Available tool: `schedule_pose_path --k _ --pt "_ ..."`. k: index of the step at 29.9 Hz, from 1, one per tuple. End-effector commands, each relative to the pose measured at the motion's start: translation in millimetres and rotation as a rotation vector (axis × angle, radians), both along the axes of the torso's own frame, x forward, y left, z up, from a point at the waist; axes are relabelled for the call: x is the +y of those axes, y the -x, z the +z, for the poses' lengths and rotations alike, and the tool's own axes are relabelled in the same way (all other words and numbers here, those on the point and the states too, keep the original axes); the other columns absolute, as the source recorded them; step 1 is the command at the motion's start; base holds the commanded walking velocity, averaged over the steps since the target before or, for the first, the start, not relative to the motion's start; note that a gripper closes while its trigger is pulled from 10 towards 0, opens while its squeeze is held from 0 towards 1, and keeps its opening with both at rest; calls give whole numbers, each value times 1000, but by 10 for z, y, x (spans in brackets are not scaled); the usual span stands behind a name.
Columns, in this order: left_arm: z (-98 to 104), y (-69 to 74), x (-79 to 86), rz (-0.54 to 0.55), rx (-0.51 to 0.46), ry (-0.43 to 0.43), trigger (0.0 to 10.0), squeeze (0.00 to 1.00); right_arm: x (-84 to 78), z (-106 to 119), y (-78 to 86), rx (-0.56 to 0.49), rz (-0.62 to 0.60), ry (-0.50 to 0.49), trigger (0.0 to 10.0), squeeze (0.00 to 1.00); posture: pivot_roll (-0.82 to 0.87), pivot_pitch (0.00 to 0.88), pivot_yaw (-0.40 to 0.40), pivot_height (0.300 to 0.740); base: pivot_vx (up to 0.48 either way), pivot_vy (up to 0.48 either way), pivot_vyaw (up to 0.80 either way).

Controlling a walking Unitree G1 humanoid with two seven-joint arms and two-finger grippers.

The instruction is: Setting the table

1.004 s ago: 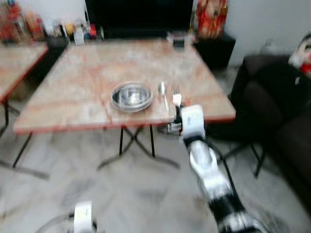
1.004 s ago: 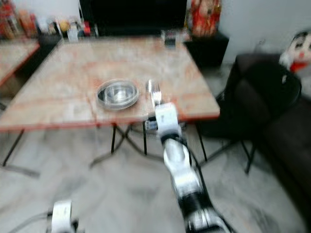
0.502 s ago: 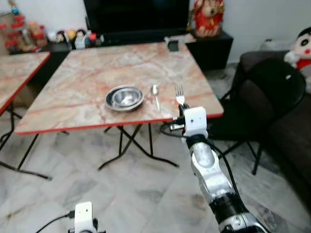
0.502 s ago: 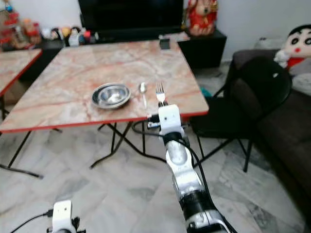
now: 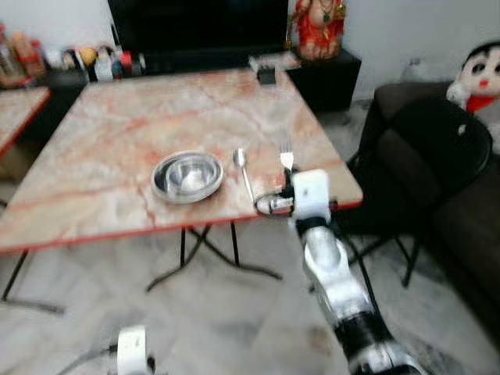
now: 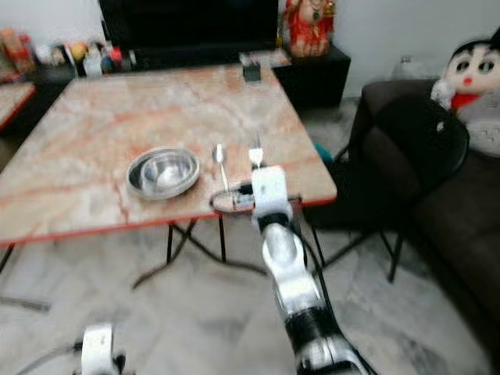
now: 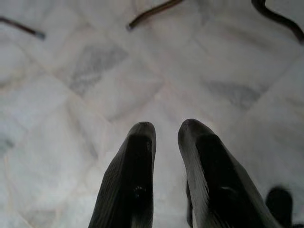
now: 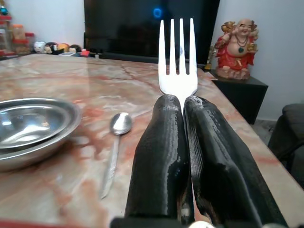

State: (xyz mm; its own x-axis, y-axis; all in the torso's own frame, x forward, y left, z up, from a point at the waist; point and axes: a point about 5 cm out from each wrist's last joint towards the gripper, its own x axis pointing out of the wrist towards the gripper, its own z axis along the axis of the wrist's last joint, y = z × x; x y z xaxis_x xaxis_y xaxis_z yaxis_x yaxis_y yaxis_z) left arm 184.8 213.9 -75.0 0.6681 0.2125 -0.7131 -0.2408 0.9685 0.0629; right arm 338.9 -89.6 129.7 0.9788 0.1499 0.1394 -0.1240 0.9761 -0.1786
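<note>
Compared with half a second ago, the head camera has swung and the table now sits lower and nearer in frame, while the bowl, spoon and fork keep the same order relative to one another; the shift reads as camera motion, not object motion. Right gripper [image 8: 183,142] is clamped on the fork [image 8: 177,61], fingers pressed together on the handle with the tines pointing away from the wrist, a hold that suits laying it flat. From the head view the fork's head [image 5: 286,158] is over the near right part of the marble table [image 5: 117,125], just right of the spoon [image 5: 244,170]; whether it touches the surface cannot be told. Beside the spoon on the far side stands the steel bowl [image 5: 187,174], so the fork appears intended to complete a row. Left gripper [image 7: 164,166] hangs idle over the tiled floor [image 7: 95,71], fingers slightly apart. A dark chair [image 5: 426,156] stands right of the table.
</note>
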Motion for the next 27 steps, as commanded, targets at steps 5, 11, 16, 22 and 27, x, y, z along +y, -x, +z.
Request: schedule_pose_path --k 5,11,16,22,27 --pt "-10 5 -25 -1 8 6 10000 0 4 -17 8 1 13 30 10000 0 -42 0 41 709 436 0 319" --pt "-7 -1 -24 -2 6 6 10000 0 1 -7 5 2 6 8 10000 0 -42 0 41 709 436 0 133" --pt "-8 0 -27 -4 8 7 10000 0 -13 -15 3 5 2 11 10000 0 -43 0 43 709 435 0 0" --pt "-6 -3 -24 -4 6 5 10000 0 -22 -41 3 24 -15 15 10000 0 -43 0 42 709 436 0 0" --pt "-5 -1 -13 1 6 -1 10000 0 -25 -97 32 51 -18 24 10000 0 -44 0 42 709 331 0 0"
